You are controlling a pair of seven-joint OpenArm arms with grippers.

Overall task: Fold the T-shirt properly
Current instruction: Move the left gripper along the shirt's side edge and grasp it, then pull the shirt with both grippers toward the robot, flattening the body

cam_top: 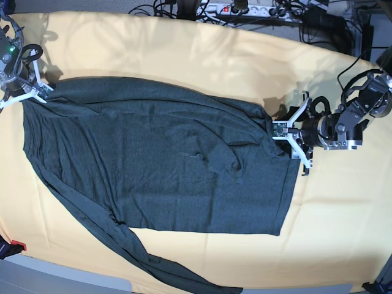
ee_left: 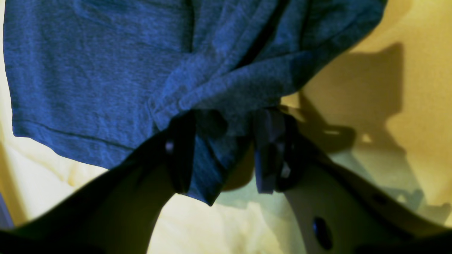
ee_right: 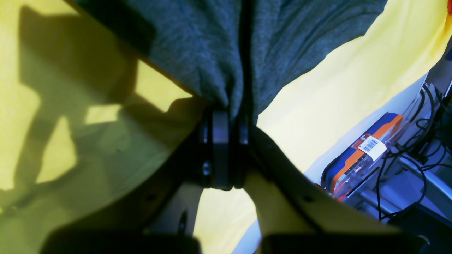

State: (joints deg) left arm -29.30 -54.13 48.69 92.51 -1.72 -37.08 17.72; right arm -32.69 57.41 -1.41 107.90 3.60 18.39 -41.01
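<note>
The dark charcoal T-shirt [cam_top: 165, 159] lies spread across the yellow cloth [cam_top: 214, 55], with one long sleeve [cam_top: 153, 263] trailing toward the front edge. My right gripper [cam_top: 37, 92] sits at the shirt's far left corner. In the right wrist view its jaws [ee_right: 227, 120] are shut, pinching a gathered fold of the T-shirt [ee_right: 197, 42]. My left gripper [cam_top: 283, 131] is at the shirt's right edge, where creases converge. In the left wrist view a bunch of the T-shirt [ee_left: 88, 70] sits between the fingers of this gripper [ee_left: 224, 141], with a flap hanging below.
A power strip and cables [cam_top: 245, 9] run along the table's back edge. An orange and blue box [ee_right: 363, 155] and loose cables [ee_right: 423, 134] lie off the table beside my right arm. A small red object [cam_top: 17, 247] sits at the front left corner.
</note>
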